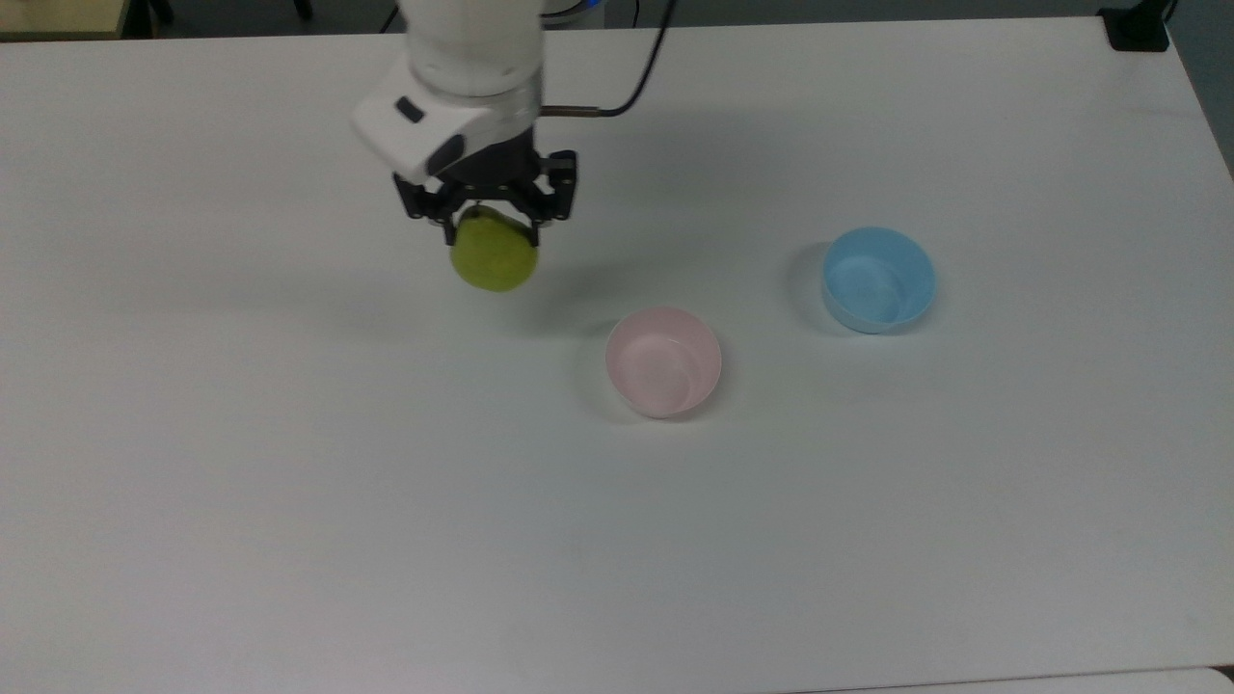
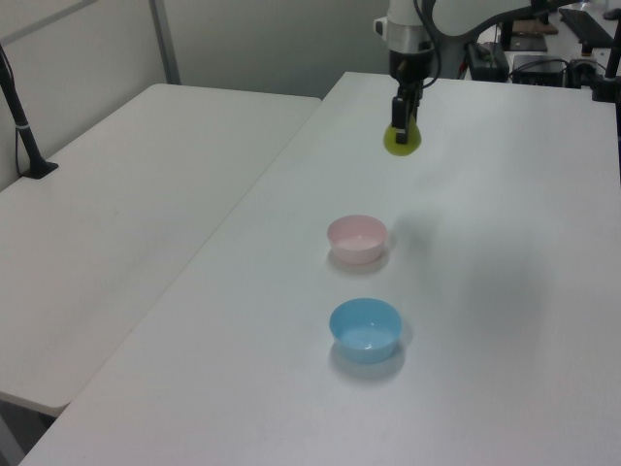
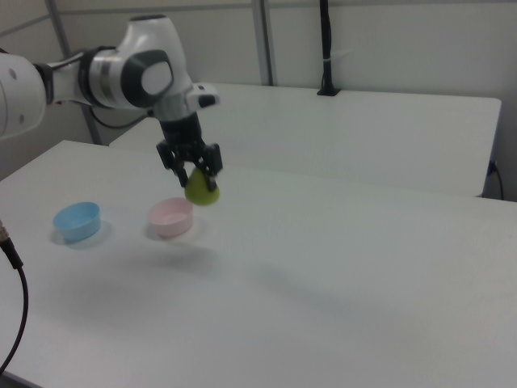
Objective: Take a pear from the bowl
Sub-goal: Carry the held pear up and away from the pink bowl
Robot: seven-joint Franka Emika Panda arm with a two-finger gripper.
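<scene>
The gripper [image 1: 490, 226] is closed on the pear [image 1: 495, 256], its black fingers [image 1: 448, 224] pinching the fruit's narrow upper end so that the fat yellow-green bottom hangs below them. The pear is in the air, clear of the white table [image 1: 289, 482]. In the top view it sits toward the top view's upper left of the pink bowl [image 1: 663, 361], well apart from it.

The height is plain in the left view: the gripper [image 2: 400, 118] holds the pear [image 2: 402, 140] well above the tabletop [image 2: 505, 320], beyond the pink bowl [image 2: 357, 239] (which stands with nothing in it). The light blue bowl [image 2: 366, 329] is nearer the camera, close to the pink one but not touching it.

The right view puts things differently — there the pear [image 3: 201, 190] overlaps the upper right edge of the pink bowl [image 3: 170, 217] as drawn, though the other two views show the two apart. In the right view the gripper [image 3: 192, 170] is seen side-on, with linkages spread to either side of the fruit, and the arm [image 3: 105, 77] reaches in from the right view's left. The blue bowl [image 3: 77, 221] lies to the right view's left of the pink one.

In the top view the blue bowl [image 1: 878, 280] is to the top view's right of the pink bowl — and a dark cable [image 1: 636, 82] runs from the wrist toward the table's far edge.
</scene>
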